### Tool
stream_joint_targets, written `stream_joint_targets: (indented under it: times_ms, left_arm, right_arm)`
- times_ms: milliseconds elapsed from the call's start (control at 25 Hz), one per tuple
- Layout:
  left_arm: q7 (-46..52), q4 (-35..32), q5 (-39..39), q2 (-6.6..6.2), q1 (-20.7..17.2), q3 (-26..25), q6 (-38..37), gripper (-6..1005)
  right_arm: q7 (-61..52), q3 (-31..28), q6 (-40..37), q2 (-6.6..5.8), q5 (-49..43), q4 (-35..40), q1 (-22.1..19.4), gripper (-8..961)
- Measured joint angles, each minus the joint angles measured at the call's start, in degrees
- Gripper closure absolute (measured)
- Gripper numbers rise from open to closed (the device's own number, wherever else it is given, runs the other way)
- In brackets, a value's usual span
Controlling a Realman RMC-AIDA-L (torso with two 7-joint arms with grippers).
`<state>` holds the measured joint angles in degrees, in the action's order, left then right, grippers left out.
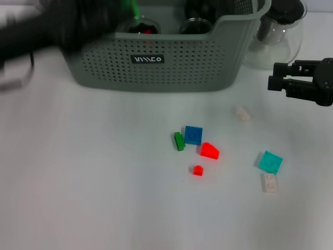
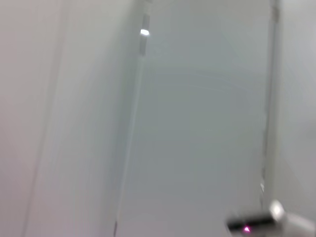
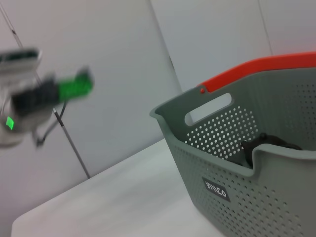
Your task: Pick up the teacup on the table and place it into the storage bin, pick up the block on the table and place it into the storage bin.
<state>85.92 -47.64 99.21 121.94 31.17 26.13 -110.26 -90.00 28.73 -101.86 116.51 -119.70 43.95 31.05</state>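
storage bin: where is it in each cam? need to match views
Head view: storage bin at top centre, front wall facing the camera.
Left wrist view: not in it.
Right wrist view: fills the picture's lower right, cut-out handle visible.
Shared landmark: the bin's black label.

- You see the storage bin (image 1: 171,62) at the far side of the table: grey-green plastic, perforated walls, a cut-out handle, and a small black label with white lettering on its front wall. It stands upright.
- Inside the bin you can make out two round glass rims, likely teacups (image 1: 139,24), near the front wall; their contents look dark.
- You find the blocks on the table in front of the bin: a blue block (image 1: 193,135) touching a green block (image 1: 179,141), with a red block (image 1: 209,151) just beside them.
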Motion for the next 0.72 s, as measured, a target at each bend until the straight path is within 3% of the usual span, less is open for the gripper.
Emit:
stream_joint_targets:
  times_ms: [120,160,200,240,360,440,720]
  left_arm:
    - [13.1,-4.9,1.5,-2.64,5.6,2.9,9.3,535]
    - [20.7,-6.2,5.5,-4.89,8.8,7.2,17.9,532]
    - [20.7,-6.2,5.5,-4.89,8.8,7.2,17.9,530]
    - [24.8,-6.5,8.2,-6.25,10.8,10.2,22.4,527]
    - [32.7,-6.2,15.8,-8.04,14.4,16.4,30.6,518]
    - [36.9,-5.9,22.2,-8.01,16.6,19.4,34.9,513]
    - [49.1,-0.5,40.8,-6.03,22.6,28.9,47.8,493]
  right_arm:
    - [0.0,0.1,0.0,0.1,0.0,0.0,0.0,463]
    - [0.0,0.1,0.0,0.1,0.0,0.0,0.0,463]
    - [0.0,0.1,0.0,0.11,0.0,0.0,0.0,463]
    - [0.0,0.1,0.0,0.11,0.0,0.0,0.0,463]
    - [0.0,0.1,0.0,0.18,0.0,0.0,0.1,463]
    - [0.0,0.1,0.0,0.26,0.0,0.0,0.3,464]
    - [0.0,0.1,0.0,0.44,0.0,-0.1,0.9,464]
